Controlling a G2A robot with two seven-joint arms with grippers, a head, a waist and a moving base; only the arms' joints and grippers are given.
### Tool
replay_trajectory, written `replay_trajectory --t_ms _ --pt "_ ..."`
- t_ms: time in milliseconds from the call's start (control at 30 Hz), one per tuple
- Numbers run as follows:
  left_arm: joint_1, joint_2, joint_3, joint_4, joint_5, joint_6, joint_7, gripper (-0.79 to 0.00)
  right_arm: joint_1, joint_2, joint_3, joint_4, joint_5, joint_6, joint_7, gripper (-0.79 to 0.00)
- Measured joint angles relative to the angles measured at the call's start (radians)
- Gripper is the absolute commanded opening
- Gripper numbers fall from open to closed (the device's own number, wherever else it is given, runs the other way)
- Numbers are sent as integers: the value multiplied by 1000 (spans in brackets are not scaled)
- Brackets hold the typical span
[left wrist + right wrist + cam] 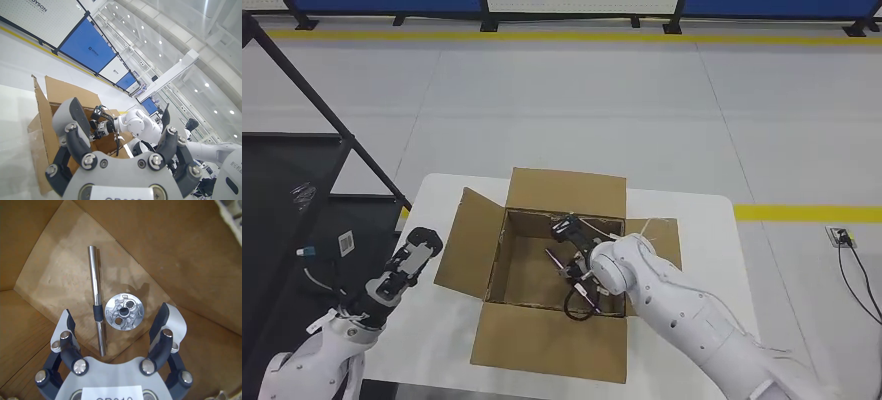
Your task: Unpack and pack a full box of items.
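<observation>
Inside the box, the right end effector gapes empty above a rod and disc.

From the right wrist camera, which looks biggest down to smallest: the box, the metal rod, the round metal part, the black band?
1. cardboard box
2. metal rod, longer, and round metal part, wider: too alike to rank
3. black band on the rod

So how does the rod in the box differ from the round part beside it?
The rod is long and thin; the round part is a short, wide disc. The rod is smooth and polished with a black band; the round part has holes and raised ribs. Both are metal, lying side by side on the box floor.
</observation>
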Motion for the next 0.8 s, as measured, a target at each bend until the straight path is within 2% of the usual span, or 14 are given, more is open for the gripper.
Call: replay_trajectory --t_ms 233,267,333,433,533,567,600,733,767,800 --pt "4 6 3 -5 3 -1 6 0 6 -22 -3 55 -10 6 -11 -9" --pt "4 6 3 -5 4 -2 7 0 6 -25 -1 64 -10 4 -17 -89" --pt "5 8 3 -5 5 -2 10 0 7 -29 1 77 -12 2 -24 -160" --pt "5 10 4 -5 6 0 14 0 9 -36 5 96 -10 -3 -31 -142" --pt "5 12 6 -4 6 3 18 0 11 -43 9 115 -6 -13 -34 -200" --pt "5 13 6 -4 8 4 20 0 12 -46 11 121 -6 -16 -35 -274" --pt "5 14 7 -5 8 4 22 0 12 -48 12 126 -7 -18 -36 -403" --pt "6 16 9 -5 9 4 26 0 14 -53 20 132 -11 -22 -45 -573" --pt "5 17 11 -4 10 4 27 0 13 -54 25 129 -13 -25 -49 -656" --pt "4 18 12 -3 10 4 28 0 11 -54 28 125 -14 -26 -50 -677"
